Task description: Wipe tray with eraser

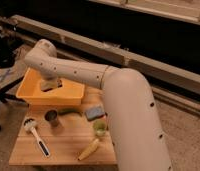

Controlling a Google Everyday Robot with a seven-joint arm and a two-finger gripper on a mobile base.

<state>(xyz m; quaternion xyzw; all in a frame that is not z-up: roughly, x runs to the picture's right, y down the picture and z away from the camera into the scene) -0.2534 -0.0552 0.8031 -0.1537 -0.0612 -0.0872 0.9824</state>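
1. The tray [55, 99] sits on the far left corner of the table [68, 142].
2. The arm reaches out over the tray, and the gripper [49, 81] is above it.
3. The gripper's fingers are closed on the eraser [52, 87], which is held up over the tray.
4. On the table near the tray lie a brush [35, 135], a cup [52, 118] and a sponge [94, 112].
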